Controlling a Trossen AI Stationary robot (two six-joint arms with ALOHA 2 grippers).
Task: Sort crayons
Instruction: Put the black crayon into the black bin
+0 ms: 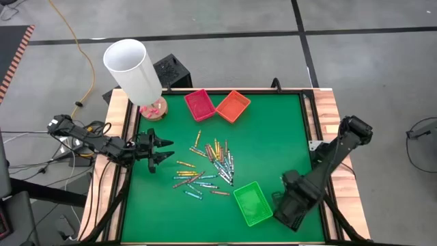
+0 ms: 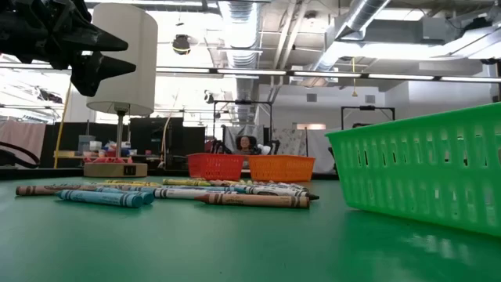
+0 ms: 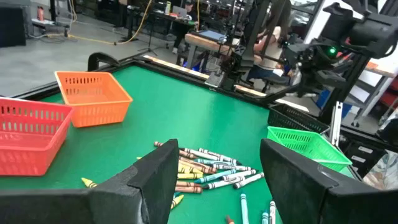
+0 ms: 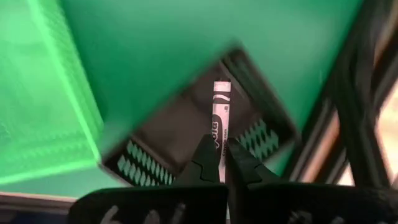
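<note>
High view shows the sort barely begun: most of the crayons (image 1: 208,167) lie scattered on the green bench (image 1: 273,143), just ahead of the left gripper (image 1: 164,149), which hangs with fingers spread and empty above the bench's left side. Right wrist view shows the right gripper (image 4: 221,163) clamped on a single grey-white crayon (image 4: 220,118), held directly above a dark tray (image 4: 186,140) at the bench's near right corner, right beside the green tray (image 1: 252,203). That green tray appears empty, as do the red tray (image 1: 199,104) and orange tray (image 1: 233,105) at the far edge, well beyond both grippers. Whether the dark tray already holds other crayons cannot be made out. Judging by the pile, nearly all the yellow, orange, blue, teal and brown crayons remain to be sorted.
</note>
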